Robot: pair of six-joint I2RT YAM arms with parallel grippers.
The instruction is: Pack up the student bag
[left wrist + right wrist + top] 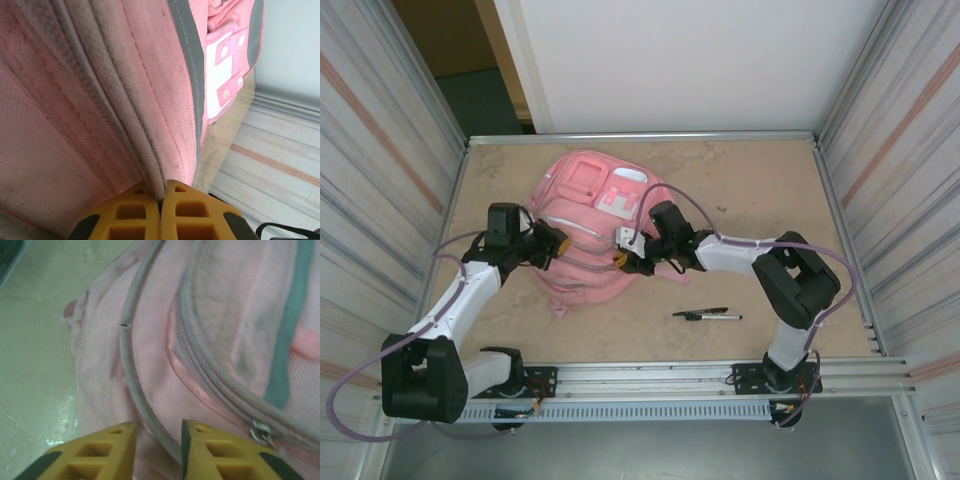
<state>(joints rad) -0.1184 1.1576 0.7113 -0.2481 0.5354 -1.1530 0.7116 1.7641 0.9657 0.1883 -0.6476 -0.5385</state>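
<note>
A fold of the bag [90, 100] is pinched by the left gripper [161, 194]; the right gripper [157, 429] is held apart, astride a seam [125, 355].

The left arm [460, 295] and right arm [735, 255] have white links between bulky black joints, with lilac cables looping alongside. The left hand [161, 195] and right hand [157, 440] carry yellow-orange fingers moulded with square recesses.

The top camera looks steeply down from above and behind the arms, far enough back to take in the whole table [760, 190]. The wrist cameras look out past the left gripper [161, 202] and right gripper [159, 440], very close to the backpack [585, 215], which all three views share.
</note>
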